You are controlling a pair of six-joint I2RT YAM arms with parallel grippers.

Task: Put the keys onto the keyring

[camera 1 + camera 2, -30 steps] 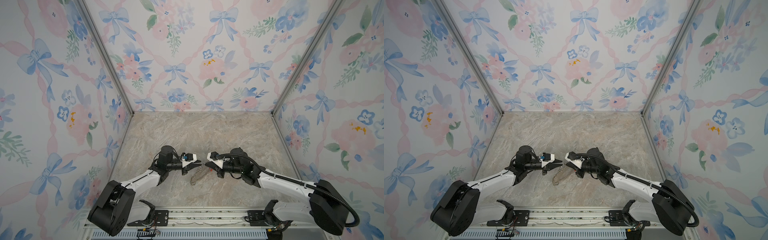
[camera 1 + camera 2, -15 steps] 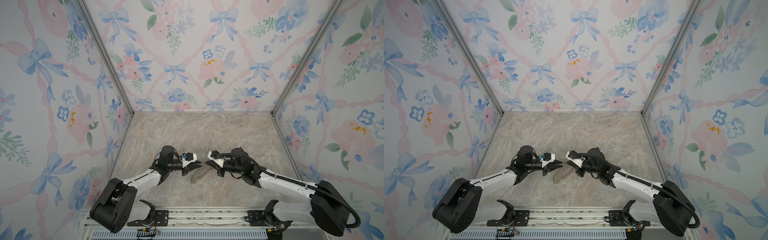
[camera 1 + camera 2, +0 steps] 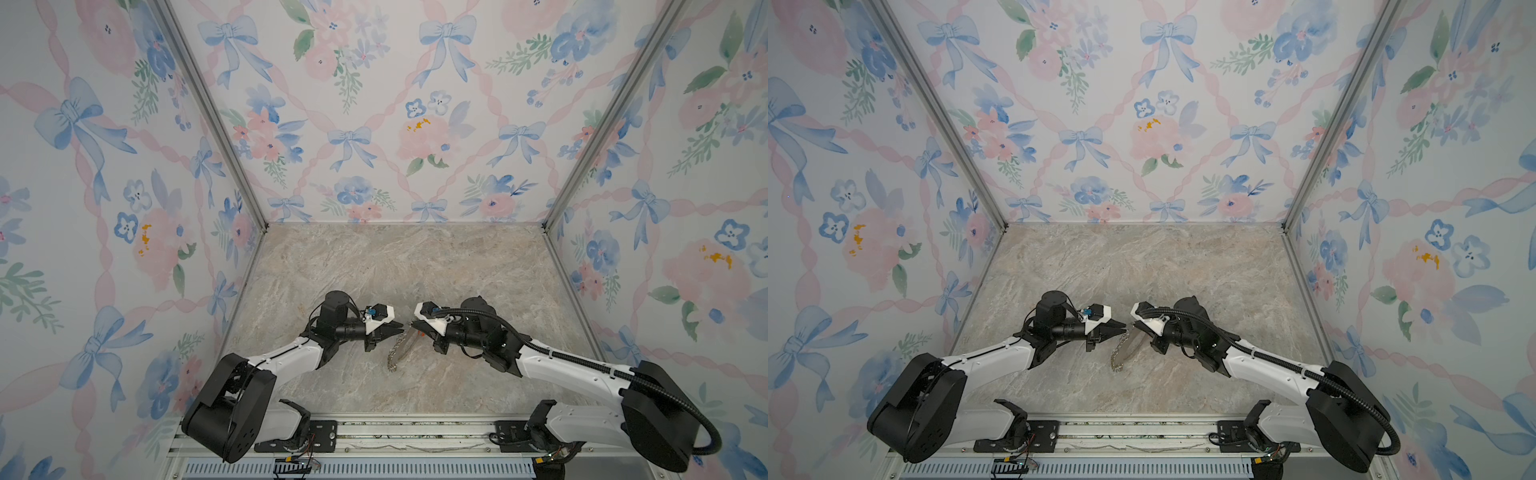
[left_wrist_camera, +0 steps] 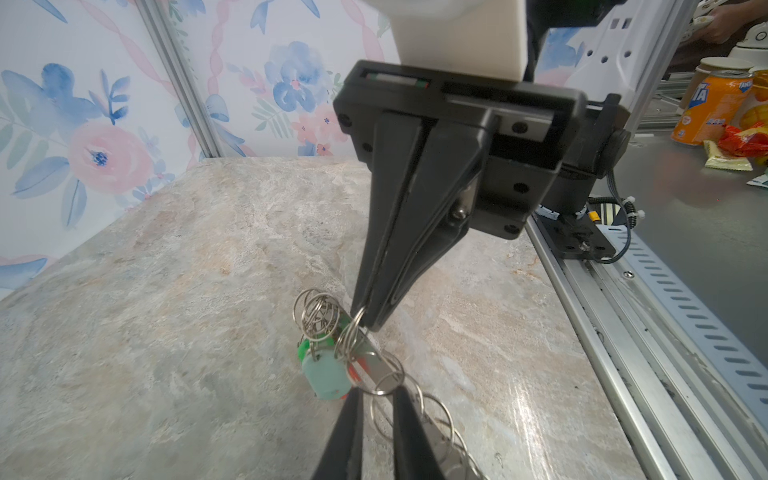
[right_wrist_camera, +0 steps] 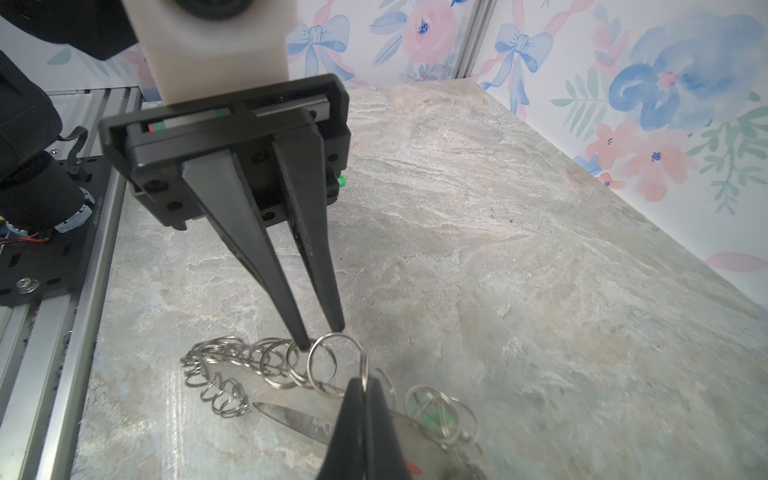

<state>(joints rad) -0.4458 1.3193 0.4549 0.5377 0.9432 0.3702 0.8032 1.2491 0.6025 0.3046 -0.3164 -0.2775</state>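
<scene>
The keyring (image 3: 400, 351) hangs tilted between the arms, its low end on the marble. It is a grey plate (image 5: 291, 413) rimmed with silver wire rings. My right gripper (image 5: 365, 384) is shut on one ring at the plate's upper end. Facing it, my left gripper (image 4: 378, 390) stands a narrow gap open, its fingertips (image 5: 305, 345) touching the rim of a neighbouring ring (image 5: 332, 361). Keys hang on rings beside the right fingers: a green head (image 4: 326, 376) and a red bit (image 5: 411, 467). In both top views the two grippers' tips nearly meet (image 3: 1128, 330).
A small green piece (image 5: 342, 180) lies on the marble table (image 3: 395, 270) behind the left gripper's body. Floral walls close in three sides. An aluminium rail (image 3: 374, 432) with both arm bases runs along the front. An orange can (image 4: 715, 108) stands outside the cell.
The left jaws have narrowed a little around the ring. The keyring has turned slightly more edge-on. Both arms have hardly moved.
</scene>
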